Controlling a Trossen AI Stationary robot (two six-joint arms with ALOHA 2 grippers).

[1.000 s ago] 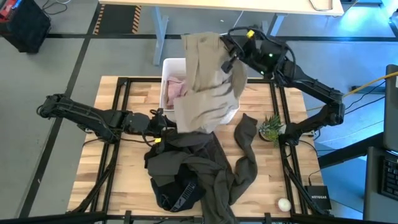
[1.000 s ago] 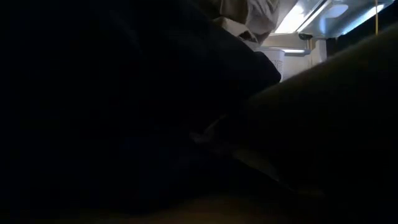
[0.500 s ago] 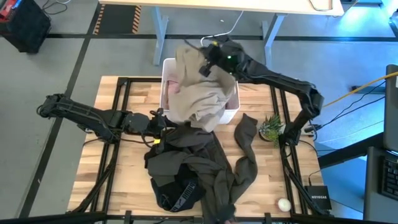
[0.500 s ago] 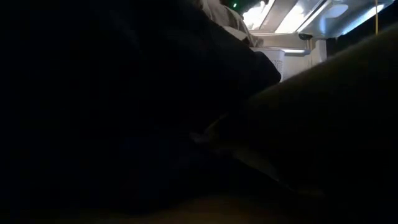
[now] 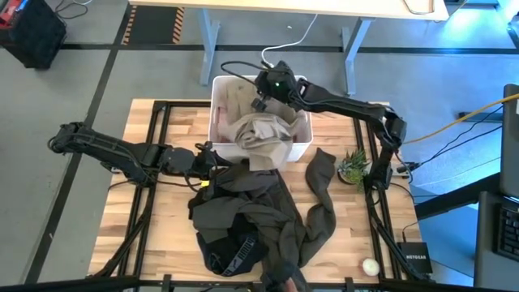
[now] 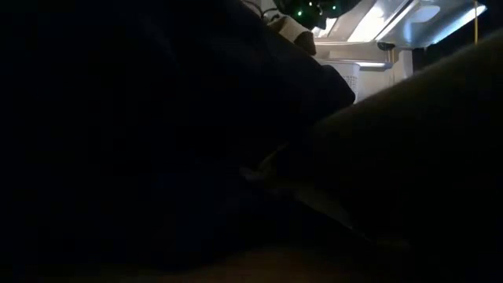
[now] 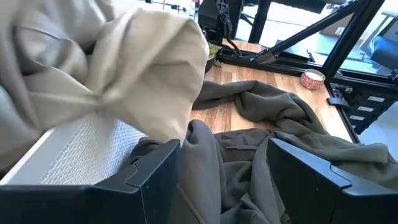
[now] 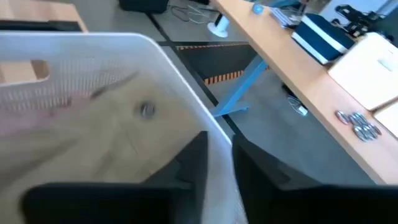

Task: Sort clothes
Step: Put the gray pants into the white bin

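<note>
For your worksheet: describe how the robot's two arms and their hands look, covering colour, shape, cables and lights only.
Both arms are black, slim and jointed. The right arm carries looping black cables and green lights near its wrist. The left arm shows a small yellow marking near its hand, whose fingers are broad, dark, angular blocks.

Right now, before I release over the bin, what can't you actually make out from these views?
- Low view: almost all dark; cloth lies against the lens, so the table and pile are hidden.
- Right gripper: high view shows it over the white bin, fingers above the khaki garment; its wrist view is blurred.
- Pink piece: mostly covered by khaki.
- Left gripper: open, but the olive pile hides what lies under it.
</note>
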